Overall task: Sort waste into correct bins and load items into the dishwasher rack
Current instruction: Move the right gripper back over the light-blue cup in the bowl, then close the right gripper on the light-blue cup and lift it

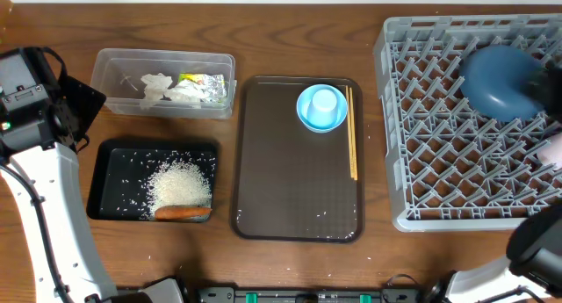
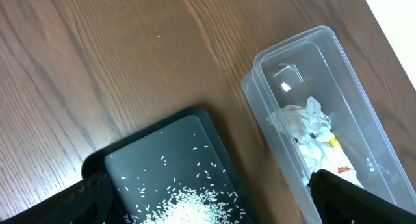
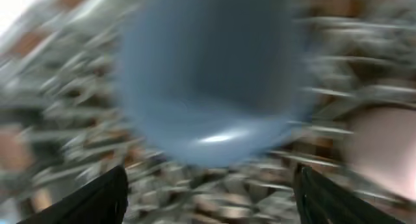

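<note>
On the wooden table, the grey dishwasher rack at the right edge holds the large blue bowl among its far pegs, with the right gripper, jaws apart, before it. Mid-table, the brown tray carries bowl, cup and chopsticks; by the left edge, tissue and foil wrapper lie in the clear tub, rice and carrot in the black tray, the left gripper above, jaws wide apart

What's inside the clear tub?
The clear tub holds crumpled white tissue and, beside it, a yellow-and-silver foil wrapper. Its other end is bare. Whatever lies under the tissue is covered.
</note>
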{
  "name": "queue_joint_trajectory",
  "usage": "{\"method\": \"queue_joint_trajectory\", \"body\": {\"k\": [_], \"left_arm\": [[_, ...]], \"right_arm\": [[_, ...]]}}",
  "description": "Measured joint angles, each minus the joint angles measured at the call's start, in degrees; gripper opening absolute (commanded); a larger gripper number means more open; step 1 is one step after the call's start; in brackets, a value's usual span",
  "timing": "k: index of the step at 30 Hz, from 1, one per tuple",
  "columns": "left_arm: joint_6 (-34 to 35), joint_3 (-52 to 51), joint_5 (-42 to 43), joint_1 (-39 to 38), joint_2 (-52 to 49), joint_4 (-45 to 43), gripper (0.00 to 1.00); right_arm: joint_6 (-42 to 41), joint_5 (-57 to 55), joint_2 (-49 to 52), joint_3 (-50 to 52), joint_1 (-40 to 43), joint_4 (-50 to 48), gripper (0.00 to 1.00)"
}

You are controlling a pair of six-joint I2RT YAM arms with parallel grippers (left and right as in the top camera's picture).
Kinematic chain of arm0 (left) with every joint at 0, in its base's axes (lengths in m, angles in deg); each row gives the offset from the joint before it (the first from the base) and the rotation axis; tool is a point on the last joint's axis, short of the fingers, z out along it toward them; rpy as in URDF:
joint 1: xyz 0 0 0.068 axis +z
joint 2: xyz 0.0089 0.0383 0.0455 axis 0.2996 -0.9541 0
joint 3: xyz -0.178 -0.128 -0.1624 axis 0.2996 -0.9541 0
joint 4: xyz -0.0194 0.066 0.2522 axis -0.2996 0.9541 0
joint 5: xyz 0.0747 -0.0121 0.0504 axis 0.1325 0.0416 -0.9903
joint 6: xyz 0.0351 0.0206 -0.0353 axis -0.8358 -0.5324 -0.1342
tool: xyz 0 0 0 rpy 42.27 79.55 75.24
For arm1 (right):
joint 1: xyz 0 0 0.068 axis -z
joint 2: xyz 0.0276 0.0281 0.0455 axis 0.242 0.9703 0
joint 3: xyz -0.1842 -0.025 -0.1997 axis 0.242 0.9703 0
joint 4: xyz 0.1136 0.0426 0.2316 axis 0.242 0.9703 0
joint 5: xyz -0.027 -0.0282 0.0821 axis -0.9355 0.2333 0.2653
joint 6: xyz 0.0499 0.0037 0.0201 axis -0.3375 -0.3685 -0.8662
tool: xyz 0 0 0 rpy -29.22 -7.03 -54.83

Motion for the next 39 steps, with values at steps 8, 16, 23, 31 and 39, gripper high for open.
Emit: {"method": "queue_joint_trajectory", "body": {"k": [8, 16, 23, 31, 39], "left_arm": [[0.0, 0.0, 0.0, 0.0, 0.0, 0.0, 1.0], [0.0, 0.0, 0.0, 0.0, 0.0, 0.0, 1.0], [0.0, 0.0, 0.0, 0.0, 0.0, 0.0, 1.0], [0.0, 0.0, 0.0, 0.0, 0.0, 0.0, 1.0], [0.0, 0.0, 0.0, 0.0, 0.0, 0.0, 1.0]], "right_arm": [[1.8, 0.1, 0.0, 0.0, -25.1, -3.9, 0.98], [-0.2, -8.9, 3.2, -0.4, -42.6, -8.9, 0.99], [-4.3, -11.4, 12.2, -0.4, -49.2, -12.5, 0.99], [-7.9, -12.1, 14.9, -0.4, -51.1, -12.2, 0.97], [-9.1, -12.5, 14.9, -0.4, -51.4, -8.3, 0.88]]}}
